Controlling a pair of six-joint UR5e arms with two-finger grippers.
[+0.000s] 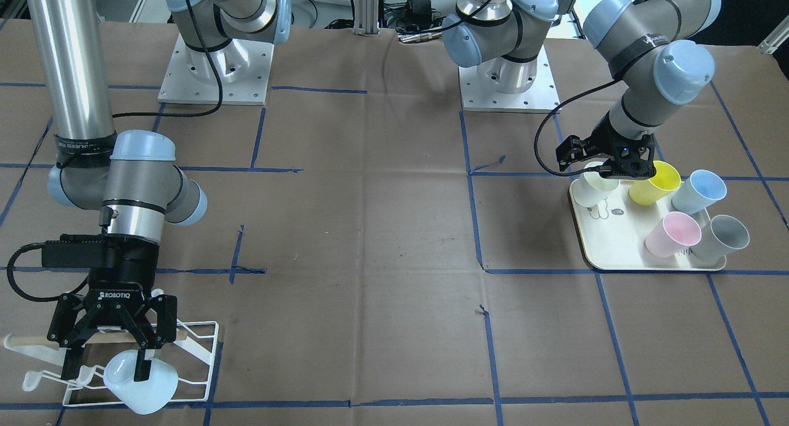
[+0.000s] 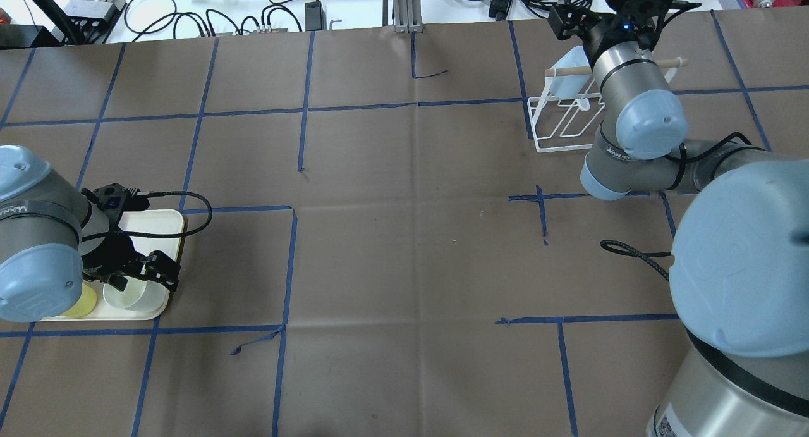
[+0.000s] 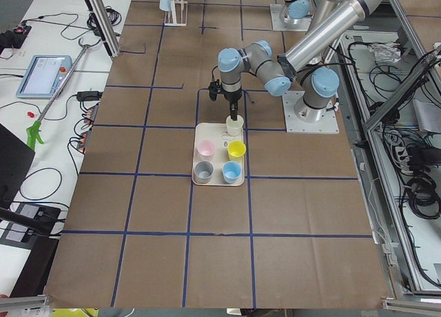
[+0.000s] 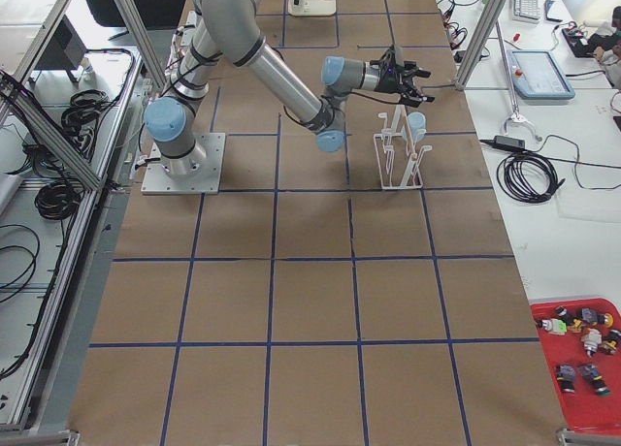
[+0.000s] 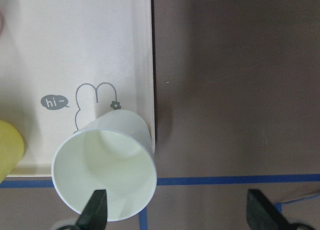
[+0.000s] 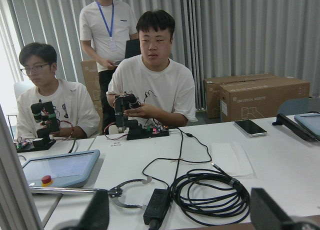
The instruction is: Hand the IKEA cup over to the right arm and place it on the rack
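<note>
Left wrist-mounted view showed the left gripper [image 5: 177, 202] wide open astride the white cup [image 5: 105, 175] wall on the tray [image 5: 75, 40]. Pickup seemed in hand, needing closure next. The right gripper [image 1: 108, 370] gaped at the rack [image 1: 206, 346], by a blue cup [image 1: 154, 389].

Place: probably robotics lab | cues: tape-gridded table [image 2: 404, 253]; cables [image 6: 207, 192]; teach pendant [image 6: 62, 167]

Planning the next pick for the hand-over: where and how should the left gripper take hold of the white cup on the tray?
Probably its rim wall, from straight above: the white cup stands upright, mouth open, at the tray corner. Pinch the side away from the yellow cup, one finger inside, one outside, where the space is free.
</note>
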